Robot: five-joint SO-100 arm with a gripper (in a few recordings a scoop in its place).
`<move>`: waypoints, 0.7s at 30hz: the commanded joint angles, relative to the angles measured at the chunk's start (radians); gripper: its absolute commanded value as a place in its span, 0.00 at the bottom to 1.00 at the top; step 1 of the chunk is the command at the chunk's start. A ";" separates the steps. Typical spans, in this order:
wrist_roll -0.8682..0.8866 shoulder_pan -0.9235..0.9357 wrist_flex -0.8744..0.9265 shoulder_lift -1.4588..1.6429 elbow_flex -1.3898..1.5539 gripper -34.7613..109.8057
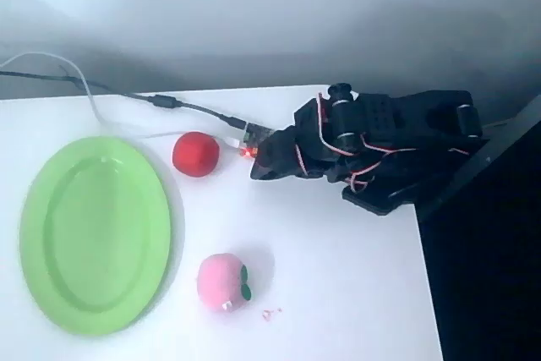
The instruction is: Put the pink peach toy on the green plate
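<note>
On white table: 1 pink peach toy beside green plate; 1 red ball nearer folded gripper, jaws shut. Risk: grabbing ball instead.

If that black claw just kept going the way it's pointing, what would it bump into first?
Probably the red ball. The gripper points left in the overhead view, with the ball just ahead. Height is unclear from above, so it might pass over it toward the green plate.

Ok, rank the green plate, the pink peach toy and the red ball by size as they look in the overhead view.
1. green plate, by far the largest.
2-3. pink peach toy and red ball look about alike; no clear ranking.
</note>
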 commanded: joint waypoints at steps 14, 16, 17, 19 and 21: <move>0.087 -0.097 -0.225 0.017 0.028 0.24; 0.057 -0.091 -0.331 -0.023 -0.031 0.24; 0.038 -0.091 -0.394 -0.083 -0.071 0.24; 0.035 -0.103 -0.482 -0.241 -0.169 0.24; 0.003 -0.104 -0.483 -0.419 -0.314 0.24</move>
